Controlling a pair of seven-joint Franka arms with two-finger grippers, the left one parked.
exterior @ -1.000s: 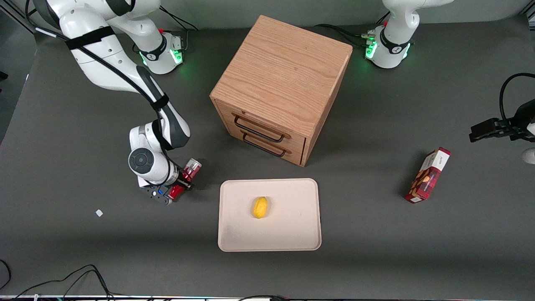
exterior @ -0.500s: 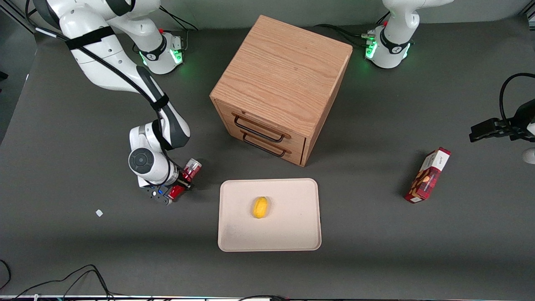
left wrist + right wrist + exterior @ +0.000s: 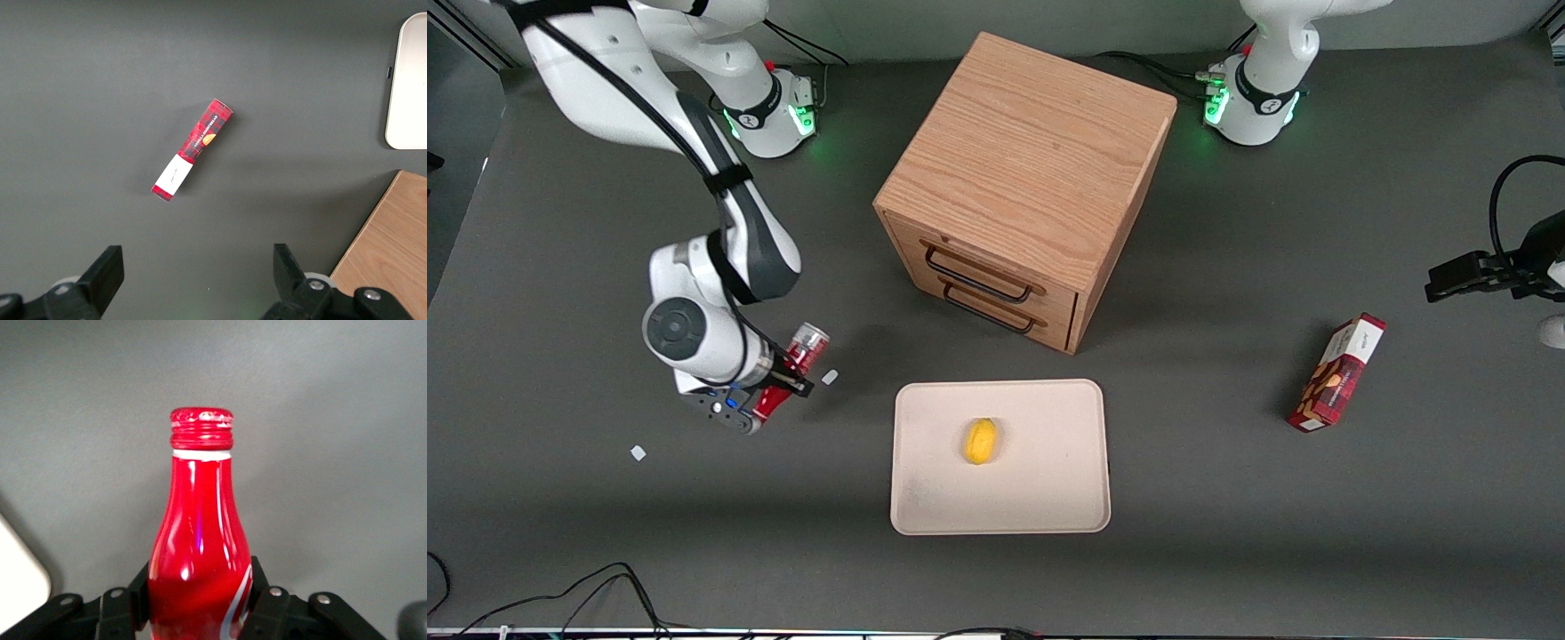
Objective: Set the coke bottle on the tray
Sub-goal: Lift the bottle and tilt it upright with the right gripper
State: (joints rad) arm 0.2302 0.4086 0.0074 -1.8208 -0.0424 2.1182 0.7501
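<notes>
Coke bottle (image 3: 790, 373) clamped between the gripper (image 3: 769, 391) fingers, held off the tabletop (image 3: 1227, 533), tilted, silvery base end up toward the wooden cabinet (image 3: 1023, 187). Wrist cam: fingers (image 3: 270, 603) pinch the bottle's red body, cap end free. Bottle sits toward the working arm's end, near but apart from the tray (image 3: 1049, 498). Tray lies in front of the cabinet drawers w/ a yellow fruit (image 3: 980, 441) on it. Small white scrap (image 3: 830, 377) on tabletop just beside bottle. Red snack box (image 3: 1337, 372) toward the parked arm's end.
</notes>
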